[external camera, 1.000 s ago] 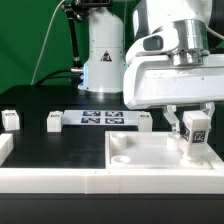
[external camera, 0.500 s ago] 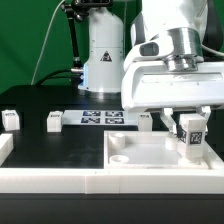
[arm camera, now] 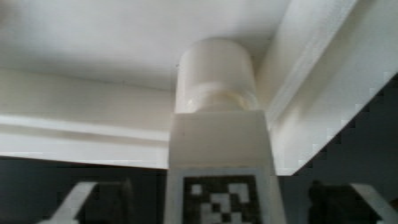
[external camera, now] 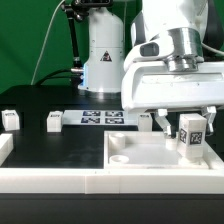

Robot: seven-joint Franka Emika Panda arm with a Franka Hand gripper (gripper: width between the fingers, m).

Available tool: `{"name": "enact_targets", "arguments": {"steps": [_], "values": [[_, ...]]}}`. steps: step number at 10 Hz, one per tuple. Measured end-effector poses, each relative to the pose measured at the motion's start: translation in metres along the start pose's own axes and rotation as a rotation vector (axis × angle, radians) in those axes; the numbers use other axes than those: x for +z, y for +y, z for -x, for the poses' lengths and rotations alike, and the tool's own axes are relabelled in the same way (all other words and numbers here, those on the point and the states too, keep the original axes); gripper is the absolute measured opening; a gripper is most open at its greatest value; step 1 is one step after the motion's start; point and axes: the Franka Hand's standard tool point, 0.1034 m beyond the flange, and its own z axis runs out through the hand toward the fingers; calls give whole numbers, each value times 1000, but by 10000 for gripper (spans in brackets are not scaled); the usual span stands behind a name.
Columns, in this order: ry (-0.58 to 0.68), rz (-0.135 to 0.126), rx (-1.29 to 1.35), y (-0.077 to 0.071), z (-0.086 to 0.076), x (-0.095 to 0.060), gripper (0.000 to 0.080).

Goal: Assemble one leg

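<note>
1. One white plate (external camera: 150, 152) lies in front; work at its corner toward the exterior view's right.
2. Gripper (external camera: 190, 125) is open around the leg (external camera: 193, 138), which stands upright on that corner.
3. Recommended: keep the leg's round end on the corner, avoid tilting, then turn it home.

- leg (external camera: 192, 135): small white cuboid peg, black-and-white tag facing camera
- upright, between open jaws, on white plate (external camera: 155, 160) corner, exterior view's right
</note>
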Motion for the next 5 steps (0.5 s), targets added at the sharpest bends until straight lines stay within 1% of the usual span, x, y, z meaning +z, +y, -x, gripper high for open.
{"name": "enact_targets", "arguments": {"steps": [1,2,5], "values": [[0,0,0,0,0,0,592],[0,0,0,0,0,0,638],[-1,0,0,0,0,0,646]]}}
